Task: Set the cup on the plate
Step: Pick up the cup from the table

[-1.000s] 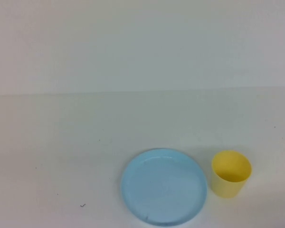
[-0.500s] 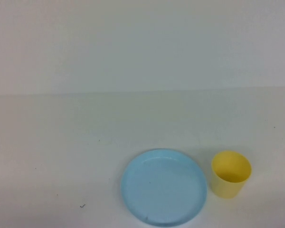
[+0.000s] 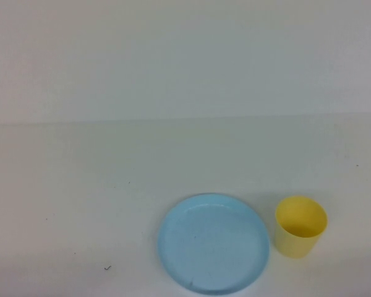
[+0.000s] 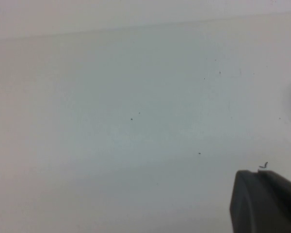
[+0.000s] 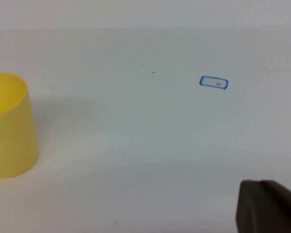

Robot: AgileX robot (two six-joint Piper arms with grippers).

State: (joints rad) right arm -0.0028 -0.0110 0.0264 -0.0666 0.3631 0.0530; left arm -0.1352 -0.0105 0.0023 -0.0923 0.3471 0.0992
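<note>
The yellow cup (image 3: 300, 226) stands upright on the white table, just right of the light blue plate (image 3: 213, 243), with a small gap between them. The plate is bare. Both sit near the table's front edge. The cup also shows in the right wrist view (image 5: 9, 126), well away from my right gripper (image 5: 269, 206), of which only a dark part shows in that view's corner. Only a dark part of my left gripper (image 4: 266, 201) shows in the left wrist view, over bare table. Neither gripper shows in the high view.
The white table (image 3: 111, 185) meets a white wall behind. A small blue rectangle mark (image 5: 214, 82) is on the table beyond the cup in the right wrist view. A tiny dark mark (image 3: 107, 268) lies left of the plate.
</note>
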